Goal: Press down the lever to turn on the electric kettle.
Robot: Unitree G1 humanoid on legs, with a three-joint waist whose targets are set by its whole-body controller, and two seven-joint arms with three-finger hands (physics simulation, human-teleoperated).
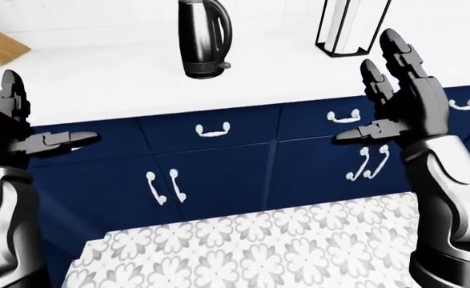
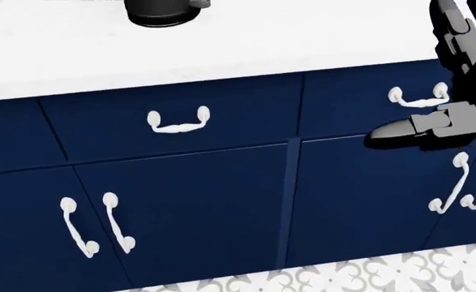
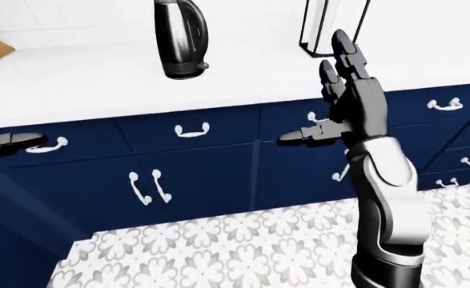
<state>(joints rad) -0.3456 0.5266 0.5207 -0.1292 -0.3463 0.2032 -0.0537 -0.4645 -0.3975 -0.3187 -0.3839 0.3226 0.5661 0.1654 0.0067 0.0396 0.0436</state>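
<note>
A long white counter (image 1: 122,84) ran over glossy navy cabinets (image 1: 218,174) with curved white handles, above a floor (image 1: 259,252) of grey-and-white floral tiles. Both dark, segmented hands were raised with fingers spread apart, gripping nothing: the left hand (image 1: 6,129) low on the left, the right hand (image 1: 403,105) on the right. The kettle (image 1: 202,39), tall, shiny black-and-silver with a looped handle, stood on the counter, well apart from either hand.

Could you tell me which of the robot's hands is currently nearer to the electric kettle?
Neither clearly. In the left-eye view the right hand is lower right of the electric kettle, the left hand lower left; both are open, well short of it.
</note>
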